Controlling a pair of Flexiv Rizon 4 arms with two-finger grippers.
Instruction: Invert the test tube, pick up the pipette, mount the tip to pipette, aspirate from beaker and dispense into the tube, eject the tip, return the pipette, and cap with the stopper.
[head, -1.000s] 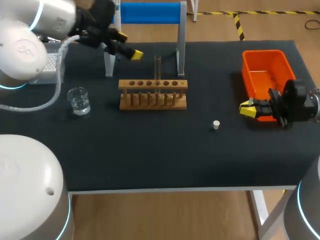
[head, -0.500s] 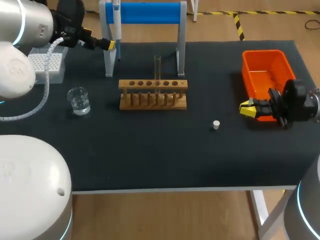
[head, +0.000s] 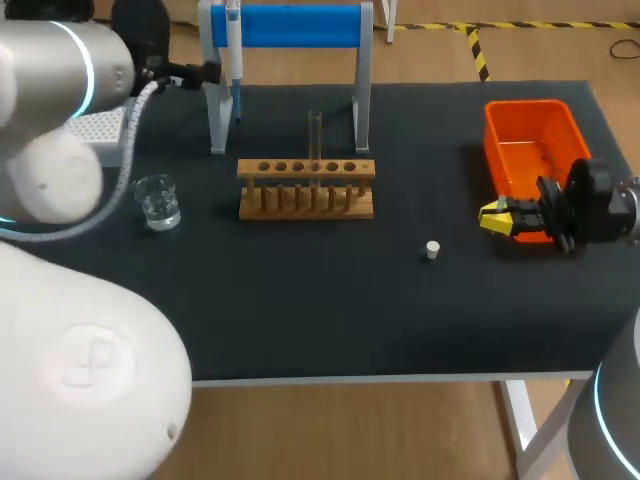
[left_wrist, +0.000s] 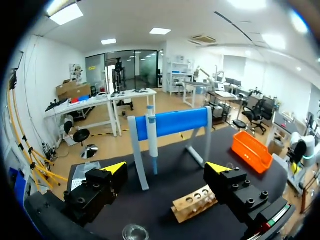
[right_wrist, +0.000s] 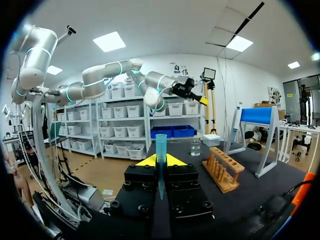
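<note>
1. The pipette (head: 233, 45) hangs upright on the stand (head: 300, 25), upper left of the head view.
2. The left end effector (left_wrist: 169, 169), spread wide, faces it straight ahead and is the nearer one.
3. The right end effector (head: 497, 217) pinches a tip (right_wrist: 160, 150).

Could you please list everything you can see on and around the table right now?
table: one, black, under everything.
pipette stand: one, blue bar on pale legs, at the back.
pipette: one, white and blue, hanging on the stand's left end.
rack: one, wooden, mid-table, in front of the stand.
test tube: one, clear, upright in the rack.
beaker: one, clear, holding clear liquid, left of the rack.
tip box: one, white, back left, partly hidden by the left arm.
stopper: one, white, on the table right of the rack.
bin: one, orange, far right.
pipette tip: one, blue, in the right tool.
left tool: one, open, facing the stand.
right tool: one, shut on the pipette tip, beside the bin.
</note>
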